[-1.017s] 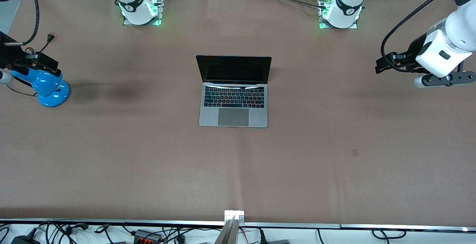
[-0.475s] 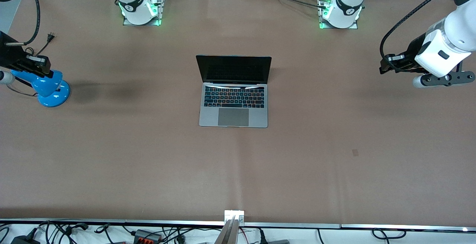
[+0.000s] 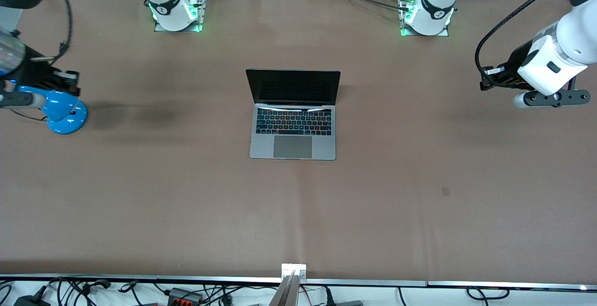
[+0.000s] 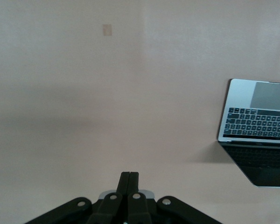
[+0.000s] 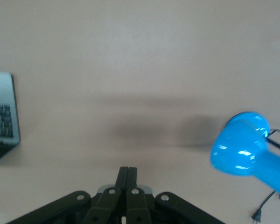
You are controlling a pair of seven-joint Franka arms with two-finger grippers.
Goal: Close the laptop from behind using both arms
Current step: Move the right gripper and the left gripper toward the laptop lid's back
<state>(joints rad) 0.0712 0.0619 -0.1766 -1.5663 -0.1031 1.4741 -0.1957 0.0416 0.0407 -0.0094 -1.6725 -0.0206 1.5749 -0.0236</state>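
Note:
The laptop [image 3: 293,114] stands open at the middle of the table, black screen upright and facing the front camera, keyboard and trackpad showing. It also shows in the left wrist view [image 4: 256,126] and at the edge of the right wrist view [image 5: 2,116]. My left gripper [image 3: 487,78] is up in the air over the left arm's end of the table, shut and empty [image 4: 129,176]. My right gripper [image 3: 70,78] is up over the blue lamp at the right arm's end, shut and empty [image 5: 127,171]. Both are well apart from the laptop.
A blue desk lamp [image 3: 63,110] with a black cord and plug lies at the right arm's end of the table; it also shows in the right wrist view [image 5: 247,151]. The arm bases [image 3: 177,10] [image 3: 426,14] stand along the table's edge. Brown table [image 3: 298,212] all round.
The right arm has shifted. The left gripper has stayed about where it was. The right gripper has moved a little toward the laptop over the lamp. The laptop has not moved.

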